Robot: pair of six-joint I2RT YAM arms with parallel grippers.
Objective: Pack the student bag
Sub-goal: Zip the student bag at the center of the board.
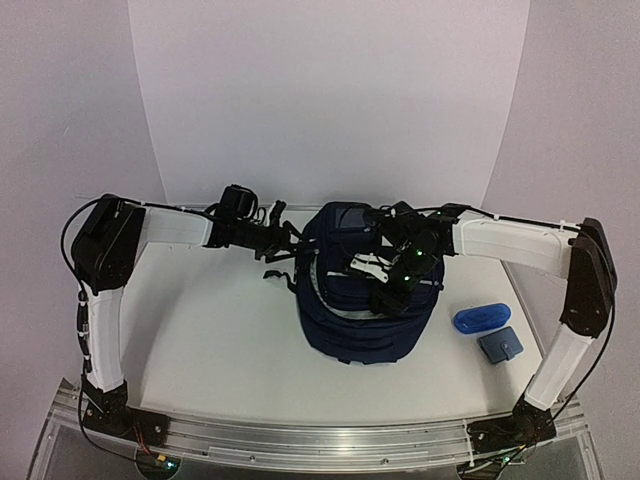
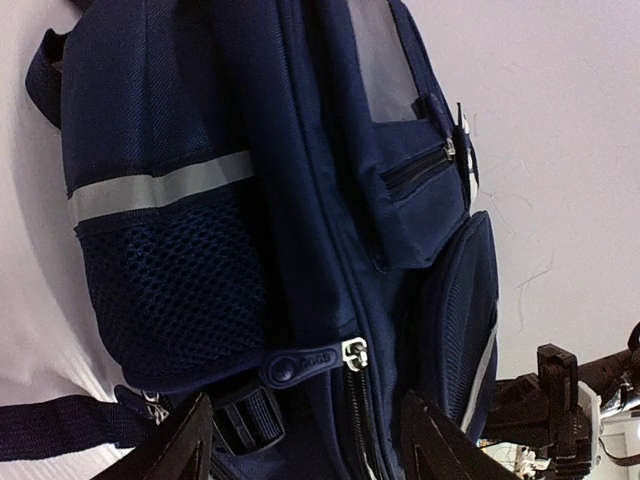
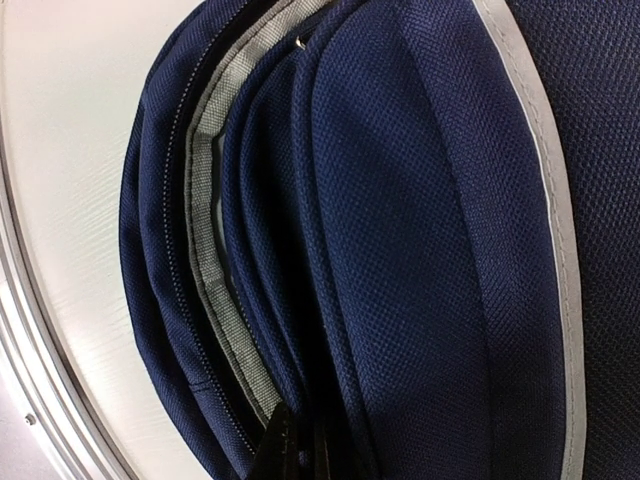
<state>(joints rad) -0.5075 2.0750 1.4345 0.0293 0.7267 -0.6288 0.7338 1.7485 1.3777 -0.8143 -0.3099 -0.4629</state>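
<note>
Student bag (image 1: pixel 365 320) lay on the white table (image 1: pixel 220 330), roughly mid-table, between the two arms. Navy fabric, bulging, front side up.

Left gripper (image 1: pixel 285 250) sat just off the bag's left side, up toward its far end. On the left wrist view its two fingers (image 2: pixel 195 440) stood apart with nothing clamped between them. The bag's side filled the frame in front: mesh side pocket (image 2: pixel 170 290), grey reflective stripe (image 2: pixel 160 188) above it, a zipper pull (image 2: pixel 310 362) and a black buckle (image 2: pixel 250 420) in line with the gap. Couldn't tell if either finger touched the fabric.

Right gripper (image 1: pixel 390 295) was on top of the bag, right of its centre. Jaws closed. On the right wrist view the dark tips (image 3: pixel 295 445) were pressed together and pushed into a fold at the bag's edge, next to a grey trim strip (image 3: pixel 205 230) running along an open zipper line. Whether any fabric was pinched between them, couldn't tell.

Right of the bag, apart from it: a small bright blue pouch (image 1: pixel 480 318), and just nearer the front edge than that a small grey-blue square item (image 1: pixel 500 346). Neither touched the bag or either gripper.
</note>
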